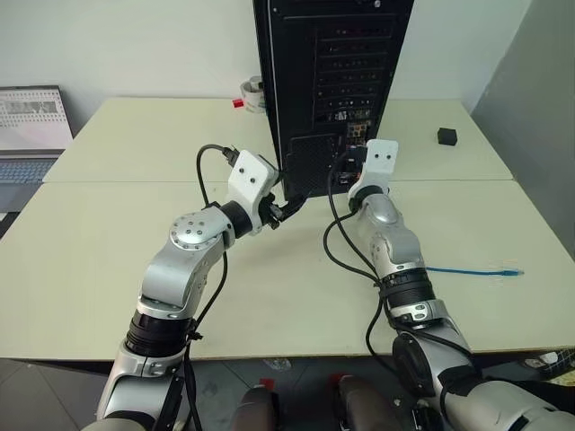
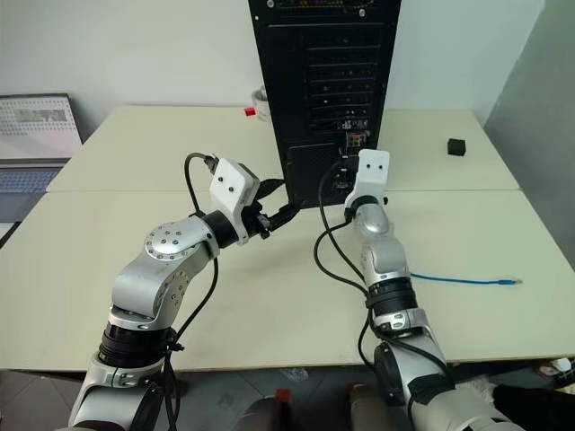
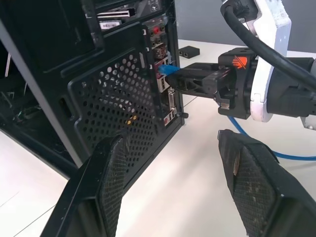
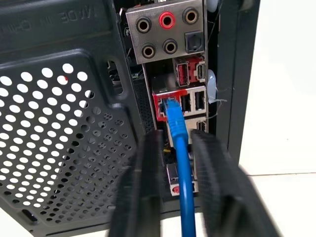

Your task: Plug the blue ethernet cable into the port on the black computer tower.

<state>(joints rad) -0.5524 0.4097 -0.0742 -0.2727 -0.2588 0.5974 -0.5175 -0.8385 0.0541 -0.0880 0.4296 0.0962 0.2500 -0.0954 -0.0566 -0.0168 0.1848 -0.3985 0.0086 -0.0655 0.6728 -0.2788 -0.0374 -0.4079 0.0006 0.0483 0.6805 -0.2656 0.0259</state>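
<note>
1. While the tall black metal computer tower [image 1: 328, 81] is stood upright at the middle of the pale cream worktop [image 1: 117, 260], its rear panel is turned toward both arms.
2. The thin bright-blue ethernet cable [image 4: 183, 173] is seen with its small blue plug [image 4: 171, 106] seated in a red-framed port of the tower's connector panel, beside the mesh vent grille [image 4: 59, 143].
3. From that port the cable is led back between the two black fingers of the right claw [image 4: 175, 163], which is held right at the panel.
4. The right claw is released: its fingers are parted, and a gap is left on either side of the cable, so nothing is grasped.
5. The far end of the cable [image 1: 512, 271] is laid flat on the worktop, well to the right of the right arm.
6. The left claw [image 3: 173, 187] is held near the lower left corner of the tower's rear, pointed across toward the right claw.
7. Its padded fingers are spread wide and nothing is held between them.
8. A small black cube [image 1: 446, 136] is placed on the worktop to the right of the tower, well apart from it.
</note>
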